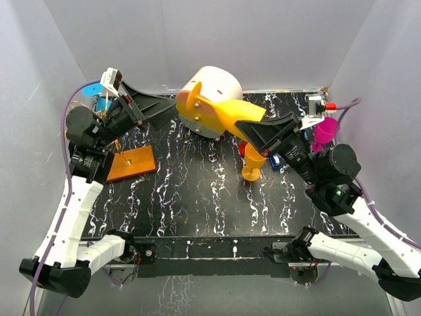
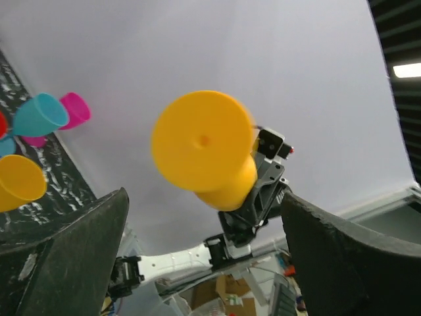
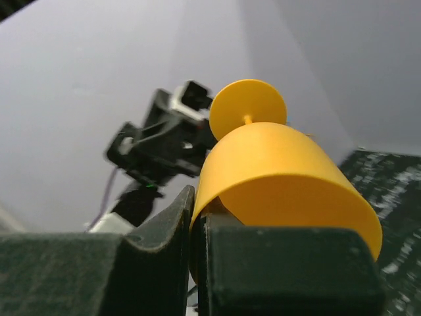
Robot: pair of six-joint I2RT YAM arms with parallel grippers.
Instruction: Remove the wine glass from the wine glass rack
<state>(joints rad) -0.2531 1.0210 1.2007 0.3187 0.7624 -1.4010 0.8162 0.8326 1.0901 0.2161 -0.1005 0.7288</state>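
Note:
A yellow wine glass lies sideways in the air over the back of the table, its round foot pointing left. My right gripper is shut on the rim of its bowl; one finger is inside and one outside in the right wrist view, where the glass fills the middle. The wine glass rack, thin gold wire on an orange base block, stands at the left with a blue glass on it. My left gripper is open and empty above and behind the rack. In the left wrist view its gripper faces the glass's foot.
A white-and-orange drawer box sits at the back centre, behind the held glass. A second yellow glass, a red one and a blue one stand near the right gripper. A pink glass is at the back right.

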